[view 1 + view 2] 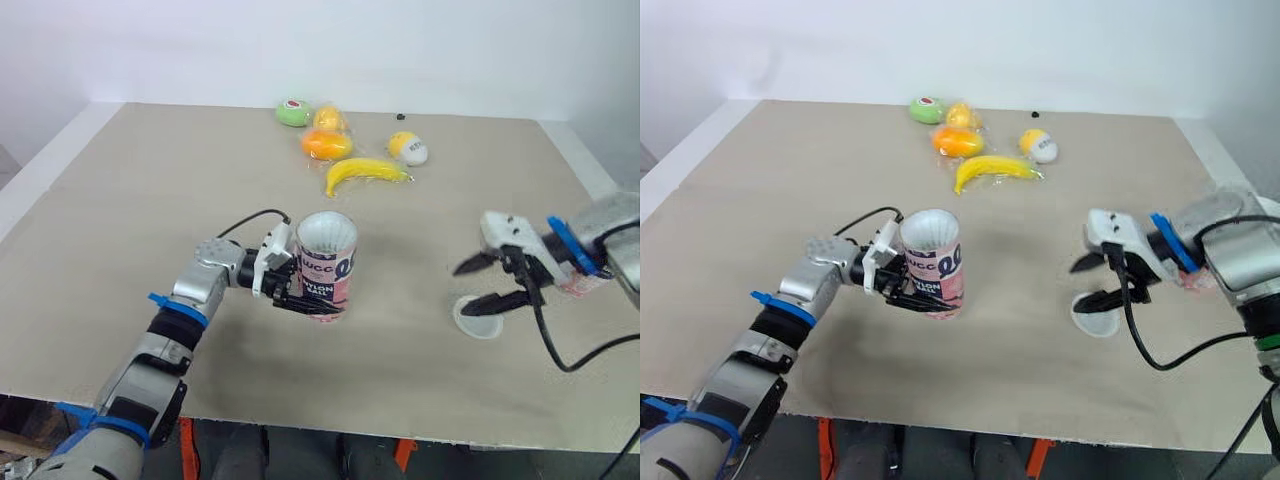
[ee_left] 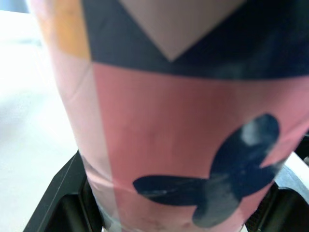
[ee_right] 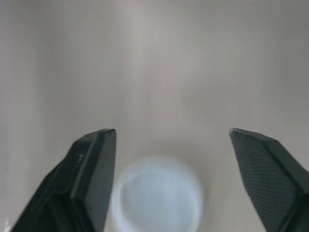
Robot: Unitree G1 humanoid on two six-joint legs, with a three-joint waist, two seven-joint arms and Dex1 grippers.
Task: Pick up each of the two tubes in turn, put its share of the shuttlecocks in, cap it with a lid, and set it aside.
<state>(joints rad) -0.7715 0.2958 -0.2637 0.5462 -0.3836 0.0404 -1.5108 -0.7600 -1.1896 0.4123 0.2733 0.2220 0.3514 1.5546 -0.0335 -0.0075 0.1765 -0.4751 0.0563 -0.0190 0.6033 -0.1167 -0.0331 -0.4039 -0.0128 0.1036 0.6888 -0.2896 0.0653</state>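
Lid (image 1: 478, 325), at three o'clock from the tube (image 1: 326, 258) your left gripper (image 1: 305, 298) clamps, looks thin, light and slippery, so pinch its rim with the spread right gripper (image 1: 461, 291).

L gripper (image 1: 308, 298) fingers clamped on tube (image 1: 328, 258), R gripper (image 1: 465, 290) fingers wide apart

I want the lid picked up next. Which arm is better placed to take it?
Right. The right gripper hangs open just above the white lid, with one finger on each side of it. The left gripper is shut on the upright tube, so it is occupied.
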